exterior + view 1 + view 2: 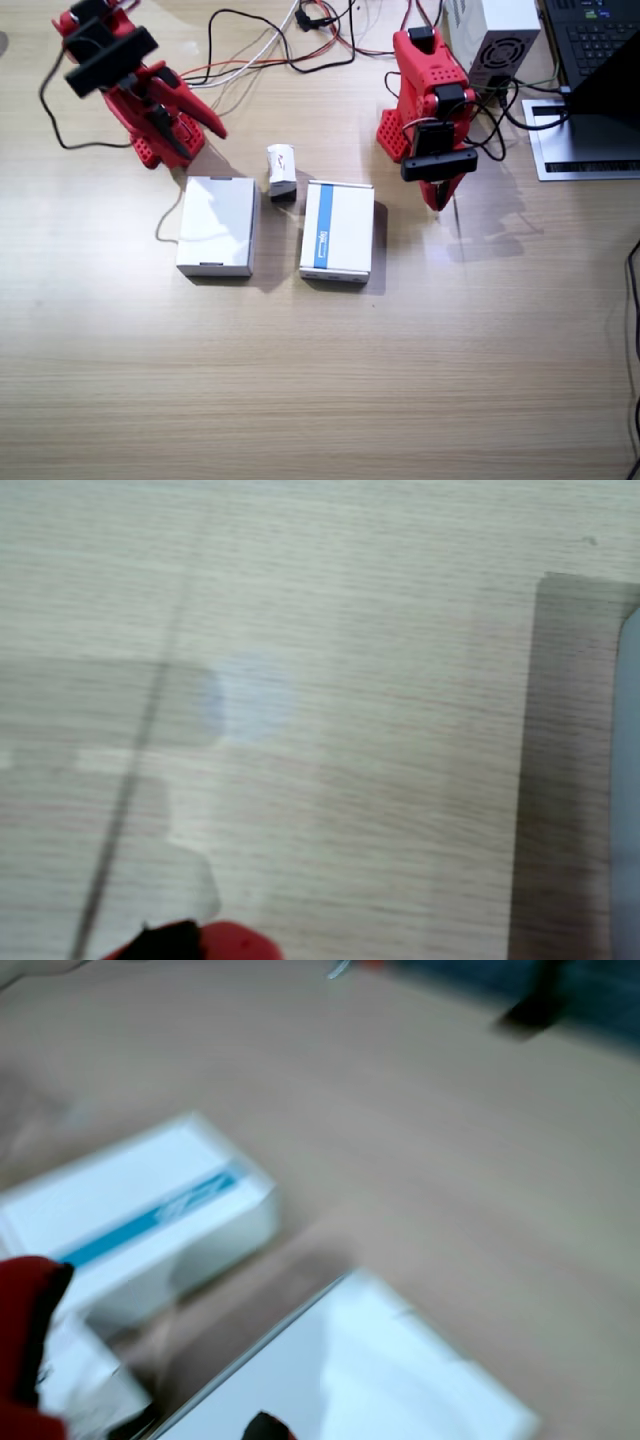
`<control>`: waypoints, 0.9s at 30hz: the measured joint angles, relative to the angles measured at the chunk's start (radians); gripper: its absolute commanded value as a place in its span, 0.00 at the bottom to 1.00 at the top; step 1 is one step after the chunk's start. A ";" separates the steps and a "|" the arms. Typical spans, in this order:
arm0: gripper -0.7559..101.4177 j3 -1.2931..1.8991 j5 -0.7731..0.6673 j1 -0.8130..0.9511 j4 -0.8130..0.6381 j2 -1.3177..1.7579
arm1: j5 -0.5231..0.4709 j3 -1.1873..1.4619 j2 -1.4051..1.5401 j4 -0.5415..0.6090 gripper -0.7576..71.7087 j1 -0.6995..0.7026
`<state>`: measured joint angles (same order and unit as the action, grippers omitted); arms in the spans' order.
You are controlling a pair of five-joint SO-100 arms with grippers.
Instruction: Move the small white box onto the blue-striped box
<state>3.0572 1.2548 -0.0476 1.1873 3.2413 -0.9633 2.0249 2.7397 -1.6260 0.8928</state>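
While the small white box [282, 171] lies untouched on the table between and just beyond the plain box [216, 225] and the blue-striped box [338, 230], the left gripper hovers nearby, jaws apart and empty, so everything remains.

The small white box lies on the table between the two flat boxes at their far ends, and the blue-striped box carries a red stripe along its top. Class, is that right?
Not quite. The small white box does lie on the table between the plain white flat box and the blue-striped box, at their far ends. But the stripe is blue, not red, as the fixed view shows.
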 measured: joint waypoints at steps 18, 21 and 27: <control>0.01 0.000 0.014 0.000 0.000 0.000 | 0.029 -0.276 -0.856 0.051 0.61 0.376; 0.01 0.000 0.017 0.000 0.000 0.000 | 0.034 -0.276 -0.879 0.052 0.63 0.405; 0.01 0.000 0.017 0.000 0.000 0.000 | 0.037 -0.253 -0.919 0.052 0.63 0.400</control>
<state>3.0572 1.2717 -0.0476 1.1873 3.2413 -0.9265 1.7717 1.8208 -1.5739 1.2931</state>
